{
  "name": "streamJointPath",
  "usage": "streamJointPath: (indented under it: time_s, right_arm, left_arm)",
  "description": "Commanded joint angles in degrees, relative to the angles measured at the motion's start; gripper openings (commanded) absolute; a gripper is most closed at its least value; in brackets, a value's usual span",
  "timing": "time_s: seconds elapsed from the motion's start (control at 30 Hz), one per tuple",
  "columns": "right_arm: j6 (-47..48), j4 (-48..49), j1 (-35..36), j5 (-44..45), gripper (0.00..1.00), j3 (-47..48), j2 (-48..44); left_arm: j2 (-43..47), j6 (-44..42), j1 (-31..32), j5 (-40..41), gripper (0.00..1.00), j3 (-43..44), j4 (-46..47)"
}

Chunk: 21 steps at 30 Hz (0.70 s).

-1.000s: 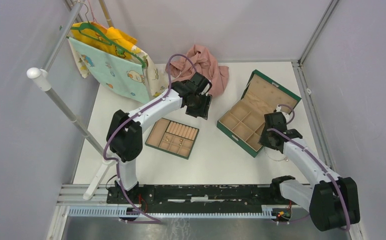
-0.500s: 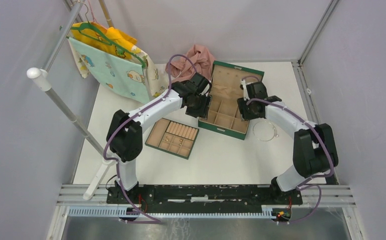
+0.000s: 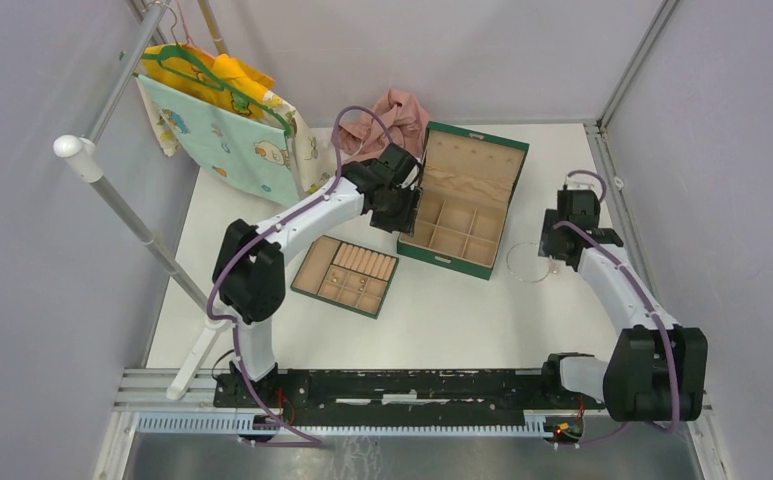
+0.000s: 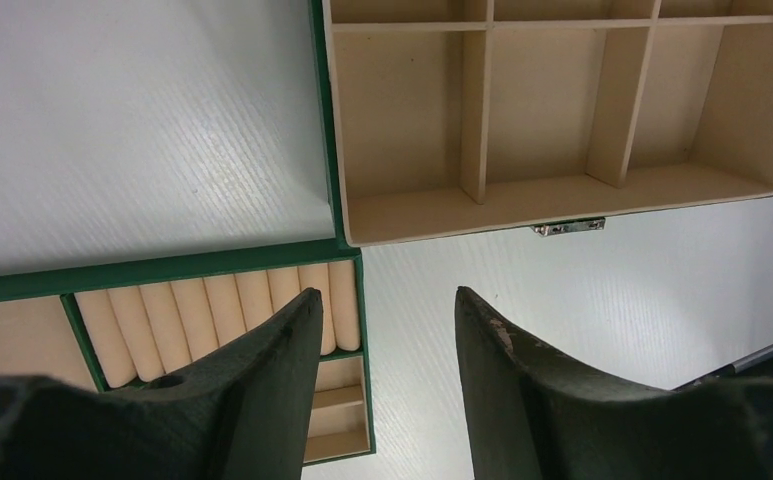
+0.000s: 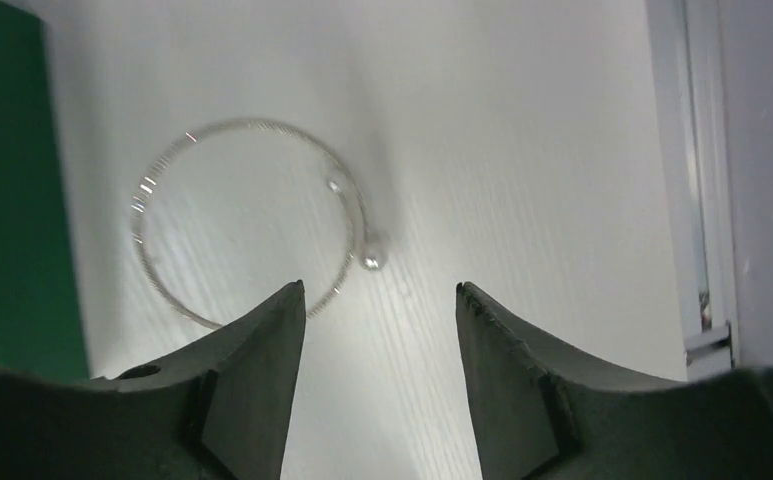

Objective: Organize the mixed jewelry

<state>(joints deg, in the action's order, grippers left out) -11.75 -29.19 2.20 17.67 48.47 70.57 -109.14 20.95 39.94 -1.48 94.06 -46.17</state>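
lying flat, the thin wire loop point(image 5: 252, 122) looks light and springy, so the spread right fingers point(image 5: 232, 400) should pinch its rim.

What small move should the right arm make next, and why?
Probably lower the right gripper straight down so its fingers straddle the beaded end of the wire loop. Its jaws stand open and empty, the loop lies flat on the table with that end just ahead of the fingertips, and the open green box sits beside it.

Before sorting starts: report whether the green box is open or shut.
Open: the green box has its lid laid back, compartments exposed.
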Motion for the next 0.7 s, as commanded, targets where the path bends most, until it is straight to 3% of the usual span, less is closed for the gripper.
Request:
streamJointPath:
  time_s: [0.0, 0.3, 0.43, 0.67]
  right_arm:
    - [0.28, 0.79, -4.93, -1.34, 0.60, -6.59, -0.53]
    - [4.36, 5.68, -11.94, -9.79, 0.42, -6.83, 6.04]
    - [4.28, 6.70, -12.60, -14.97, 0.44, -6.02, 7.74]
    - [3.57, 8.23, -12.66, -16.06, 0.45, -5.14, 10.21]
  left_arm:
    - [-0.62, -0.82, -0.80, 1.03, 0.58, 2.90, 1.36]
    - [-2.19, -1.70, -1.08, -0.03, 0.57, 3.69, 1.26]
    - [-2.39, -1.70, -1.10, -0.56, 0.57, 4.03, 1.34]
    - [-2.74, -1.71, -1.18, -0.37, 0.56, 4.32, 1.28]
